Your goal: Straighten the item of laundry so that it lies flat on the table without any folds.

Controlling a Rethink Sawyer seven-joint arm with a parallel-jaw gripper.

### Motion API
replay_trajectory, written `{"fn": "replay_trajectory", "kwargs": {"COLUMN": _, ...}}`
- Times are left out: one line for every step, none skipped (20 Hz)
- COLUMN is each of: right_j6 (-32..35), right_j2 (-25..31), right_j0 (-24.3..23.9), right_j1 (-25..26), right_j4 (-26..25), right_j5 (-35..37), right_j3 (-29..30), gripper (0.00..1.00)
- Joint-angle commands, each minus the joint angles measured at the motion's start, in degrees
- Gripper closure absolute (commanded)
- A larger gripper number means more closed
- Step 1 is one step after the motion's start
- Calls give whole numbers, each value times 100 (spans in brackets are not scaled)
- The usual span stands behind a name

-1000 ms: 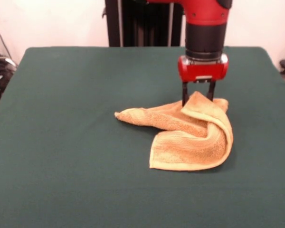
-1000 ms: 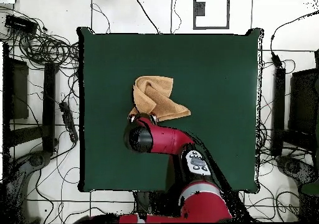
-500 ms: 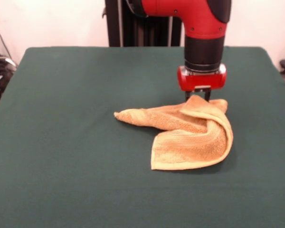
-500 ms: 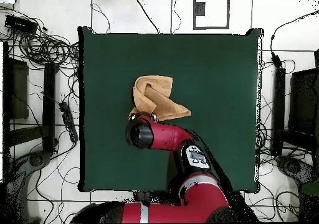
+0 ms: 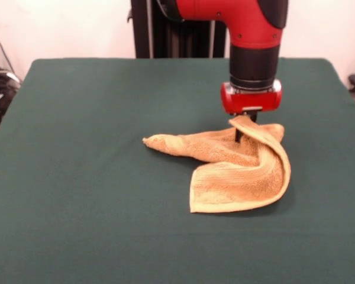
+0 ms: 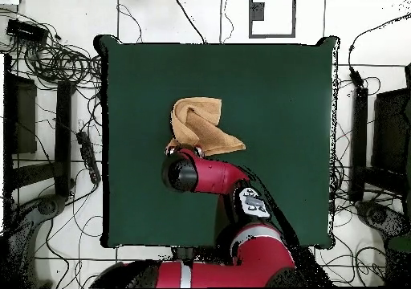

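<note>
The towel [image 5: 234, 168] lay crumpled near the middle of the table [image 5: 77, 177], one flap doubled over itself and a twisted corner trailing away from the fold. The pincer [image 5: 242, 129] stood at the towel's far edge, closed on the raised lip of the folded flap, so far as the front view showed. The grasping step seemed in hand; next, I judged, the flap needed lifting and drawing away from the fold to open it.
</note>
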Motion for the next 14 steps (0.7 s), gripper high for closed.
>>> {"fn": "replay_trajectory", "kwargs": {"right_j6": 1111, "right_j2": 192, "right_j0": 152, "right_j1": 69, "right_j4": 325, "right_j5": 212, "right_j3": -347, "gripper": 100}}
{"fn": "replay_trajectory", "kwargs": {"right_j6": 1104, "right_j2": 206, "right_j0": 142, "right_j1": 60, "right_j4": 320, "right_j5": 222, "right_j3": -340, "gripper": 100}}
{"fn": "replay_trajectory", "kwargs": {"right_j6": 1096, "right_j2": 221, "right_j0": 133, "right_j1": 51, "right_j4": 316, "right_j5": 232, "right_j3": -334, "gripper": 100}}
{"fn": "replay_trajectory", "kwargs": {"right_j6": 1087, "right_j2": 276, "right_j0": 98, "right_j1": -4, "right_j4": 306, "right_j5": 268, "right_j3": -285, "gripper": 100}}
{"fn": "replay_trajectory", "kwargs": {"right_j6": 1121, "right_j2": 276, "right_j0": 102, "right_j1": -171, "right_j4": 294, "right_j5": 256, "right_j3": -163, "gripper": 100}}
{"fn": "replay_trajectory", "kwargs": {"right_j6": 1155, "right_j2": 275, "right_j0": 107, "right_j1": -338, "right_j4": 283, "right_j5": 244, "right_j3": -42, "gripper": 100}}
{"fn": "replay_trajectory", "kwargs": {"right_j6": 1221, "right_j2": 221, "right_j0": 149, "right_j1": -651, "right_j4": 299, "right_j5": 348, "right_j3": 172, "gripper": 100}}
{"fn": "replay_trajectory", "kwargs": {"right_j6": 1254, "right_j2": 121, "right_j0": 216, "right_j1": -1021, "right_j4": 318, "right_j5": 551, "right_j3": 368, "gripper": 100}}
{"fn": "replay_trajectory", "kwargs": {"right_j6": 1287, "right_j2": 21, "right_j0": 283, "right_j1": -1391, "right_j4": 337, "right_j5": 754, "right_j3": 565, "gripper": 100}}
{"fn": "replay_trajectory", "kwargs": {"right_j6": 1295, "right_j2": -83, "right_j0": 353, "right_j1": -1618, "right_j4": 349, "right_j5": 920, "right_j3": 659, "gripper": 100}}
{"fn": "replay_trajectory", "kwargs": {"right_j6": 1300, "right_j2": -282, "right_j0": 482, "right_j1": -1972, "right_j4": 343, "right_j5": 1168, "right_j3": 793, "gripper": 100}}
{"fn": "replay_trajectory", "kwargs": {"right_j6": 1294, "right_j2": -353, "right_j0": 523, "right_j1": -2136, "right_j4": 342, "right_j5": 1322, "right_j3": 862, "gripper": 100}}
{"fn": "replay_trajectory", "kwargs": {"right_j6": 1267, "right_j2": -410, "right_j0": 539, "right_j1": -2391, "right_j4": 326, "right_j5": 1513, "right_j3": 986, "gripper": 100}}
{"fn": "replay_trajectory", "kwargs": {"right_j6": 1259, "right_j2": -442, "right_j0": 548, "right_j1": -2529, "right_j4": 321, "right_j5": 1606, "right_j3": 1055, "gripper": 100}}
